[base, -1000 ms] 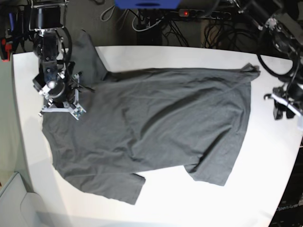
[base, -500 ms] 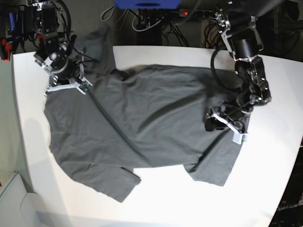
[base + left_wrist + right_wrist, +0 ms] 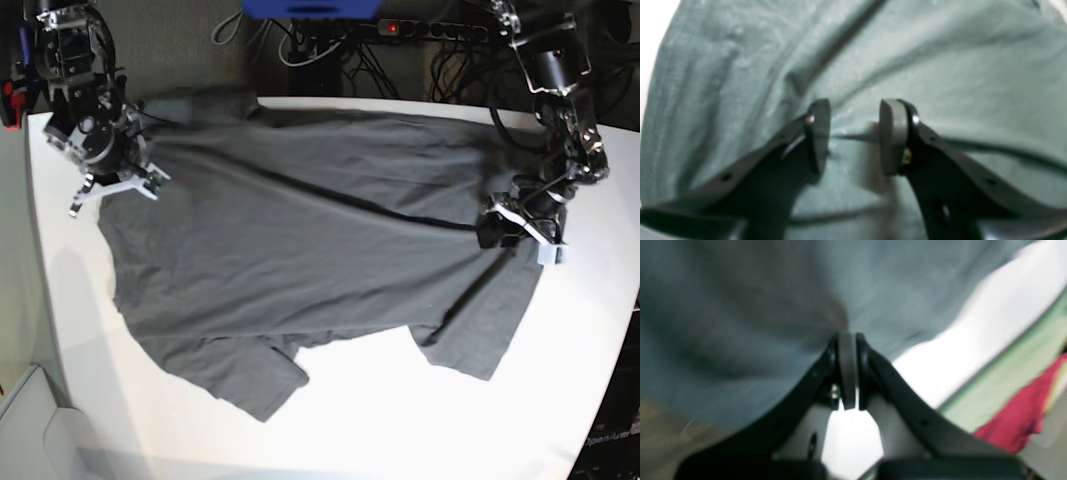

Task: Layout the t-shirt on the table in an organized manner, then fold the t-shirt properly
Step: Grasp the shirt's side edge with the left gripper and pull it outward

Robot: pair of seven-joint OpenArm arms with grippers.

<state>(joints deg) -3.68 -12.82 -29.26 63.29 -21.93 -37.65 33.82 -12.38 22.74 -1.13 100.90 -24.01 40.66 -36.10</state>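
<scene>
White table (image 3: 560, 380), t-shirt (image 3: 300, 250) stretched between grippers (right (image 3: 847, 340) clamped)

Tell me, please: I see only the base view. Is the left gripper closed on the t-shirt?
Observer: No. In the left wrist view the left gripper has its jaws apart above the t-shirt.
Operator: Is any cloth between them?
Observer: Only a thin crease runs across the gap; the pads do not pinch it.
Operator: And the right gripper?
Observer: The right gripper is shut; the t-shirt's edge seems pinched, though that picture is blurred.
</scene>
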